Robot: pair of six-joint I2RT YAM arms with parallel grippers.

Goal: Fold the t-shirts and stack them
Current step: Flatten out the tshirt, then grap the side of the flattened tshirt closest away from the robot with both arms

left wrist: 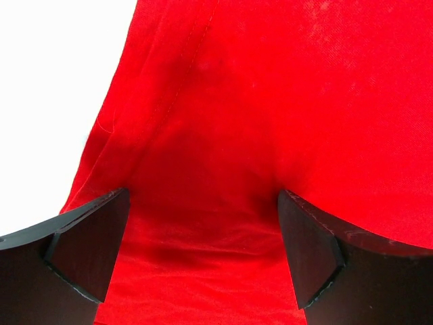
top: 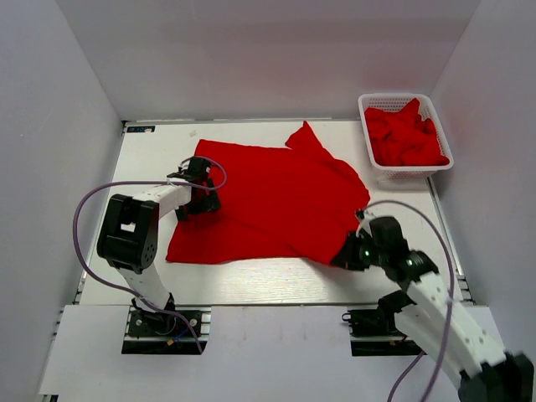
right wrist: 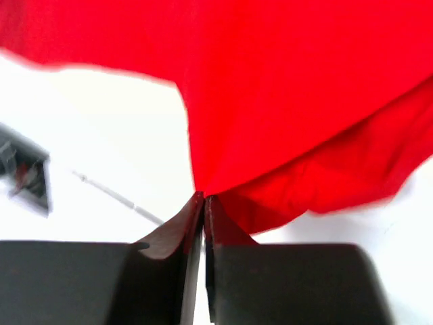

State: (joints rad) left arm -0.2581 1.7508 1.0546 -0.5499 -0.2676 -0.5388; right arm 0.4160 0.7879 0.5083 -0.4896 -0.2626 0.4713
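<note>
Bright, even light; the table point(right wrist: 101, 135) glares white in both wrist views, the right one blurred.

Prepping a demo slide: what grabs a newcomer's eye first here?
The bright red fabric t-shirt spread across the middle of the white table. Next, the right gripper, shut on the shirt's near right corner, while the open left gripper sits at its left edge. At the far right, a white plastic basket holds more crumpled red cloth.
</note>
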